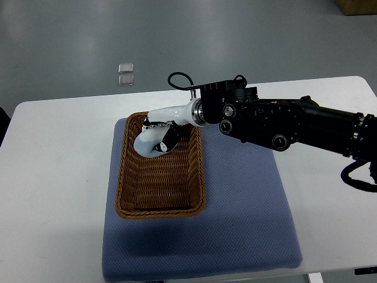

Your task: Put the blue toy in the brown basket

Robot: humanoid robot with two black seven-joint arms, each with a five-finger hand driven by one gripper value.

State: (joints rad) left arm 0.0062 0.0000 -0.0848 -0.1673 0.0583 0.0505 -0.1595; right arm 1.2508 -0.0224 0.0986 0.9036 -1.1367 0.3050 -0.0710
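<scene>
White desk (pixel 53 177) filling the lower frame, blue mat (pixel 247 200) at centre, grey floor (pixel 88 35) above, two small squares (pixel 125 73) on it, brown box (pixel 358 6) upper right

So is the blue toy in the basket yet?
Cannot tell. The right hand is inside the brown basket, but whether it has let go of the blue toy is unclear; the basket's visible floor looks empty.

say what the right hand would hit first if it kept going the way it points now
The right hand points left and down inside the brown basket. Going on, it would probably meet the basket's woven floor or left wall first; depth is unclear.
</scene>
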